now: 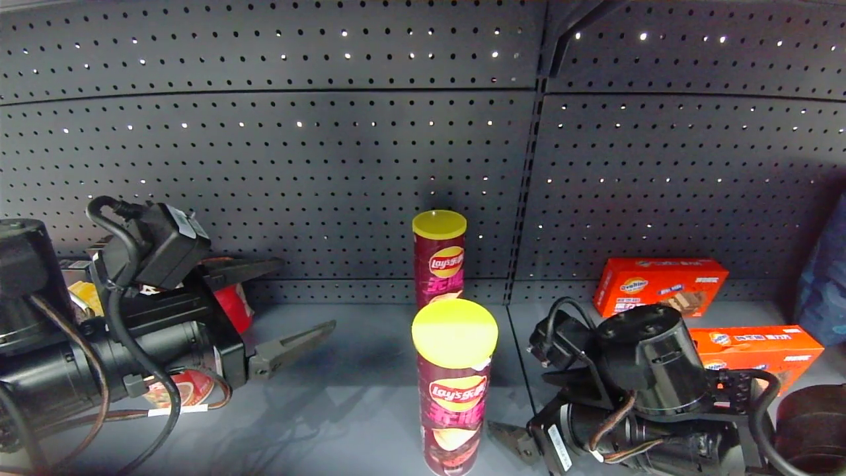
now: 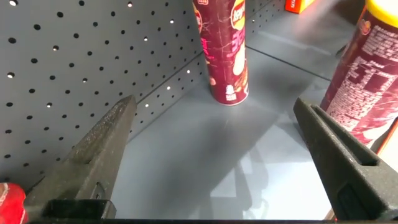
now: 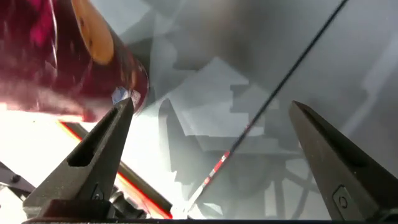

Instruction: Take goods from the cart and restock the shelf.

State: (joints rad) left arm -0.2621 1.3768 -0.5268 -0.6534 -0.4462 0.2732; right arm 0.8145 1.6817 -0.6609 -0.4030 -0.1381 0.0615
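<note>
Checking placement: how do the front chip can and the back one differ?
The front can stands near the front edge of the shelf; the back can stands by the pegboard. The right gripper, open, sits beside the front can's base; the back can stands apart from both grippers. Both are upright, maroon, yellow-lidded.

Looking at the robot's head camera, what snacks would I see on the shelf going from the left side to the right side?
red packet → far chips can and near chips can, one behind the other → far orange box → near orange box → dark blue package at the edge
</note>
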